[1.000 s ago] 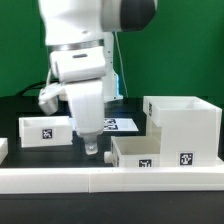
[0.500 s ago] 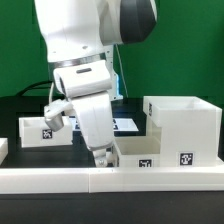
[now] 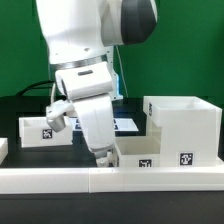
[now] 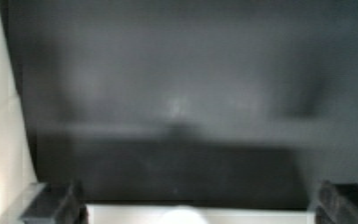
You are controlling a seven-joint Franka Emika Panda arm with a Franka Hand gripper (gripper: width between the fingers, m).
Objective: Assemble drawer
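Note:
A tall white open box (image 3: 182,124) stands at the exterior view's right. A low white open tray (image 3: 150,152) sits at its left, each with a marker tag. A second white box (image 3: 44,130) stands at the exterior view's left. My gripper (image 3: 102,158) hangs tilted, fingertips low, just beside the tray's left wall. In the wrist view the two dark fingers (image 4: 51,203) stand far apart, so the gripper (image 4: 201,205) is open. A blurred white edge (image 4: 194,215) shows between them; whether they touch it I cannot tell.
The marker board (image 3: 126,125) lies on the black table behind the gripper. A white ledge (image 3: 110,181) runs along the front edge. A green wall is at the back.
The gripper has dropped lower and shifted toward the exterior view's right, tilting, to the tray's left wall. Over the last half second it barely moved.

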